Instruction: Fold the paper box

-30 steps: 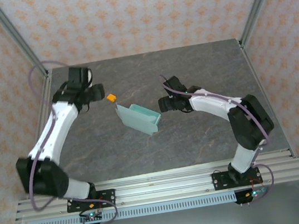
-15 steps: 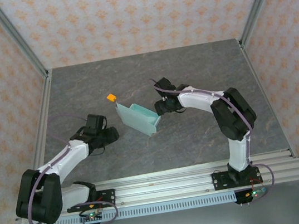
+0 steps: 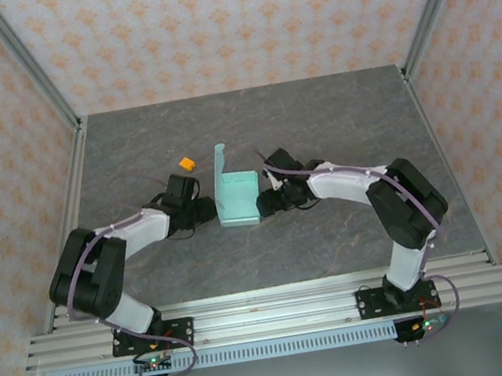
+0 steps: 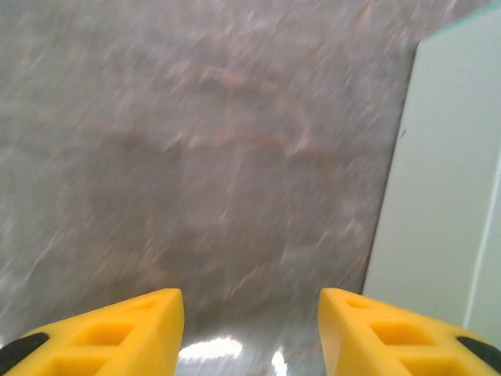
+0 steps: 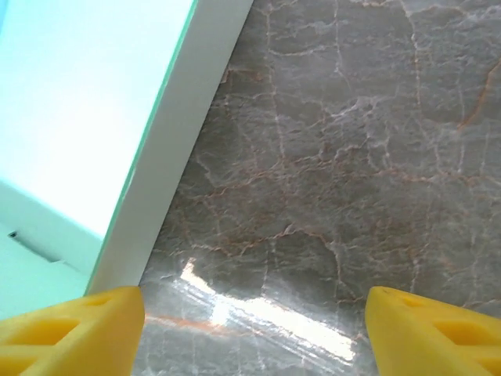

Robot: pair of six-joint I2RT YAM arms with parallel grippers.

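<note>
The left wrist view is blurred throughout, and the veins of the grey marbled table top [image 4: 196, 157] smear into streaks. The left gripper's [image 4: 250, 313] yellow plastic fingers [image 4: 125, 329] are cut off by the bottom edge. The pale mint-green thin card paper box [image 4: 446, 180] runs past the right edge. In the right wrist view the right gripper's [image 5: 254, 313] fingers [image 5: 70, 333] are likewise cropped at the bottom, and the box leaves the picture at the top and left. From above, the fingertips are too small to tell whether they touch the box, and the tiny orange block [image 3: 187, 164] shows no detail.
</note>
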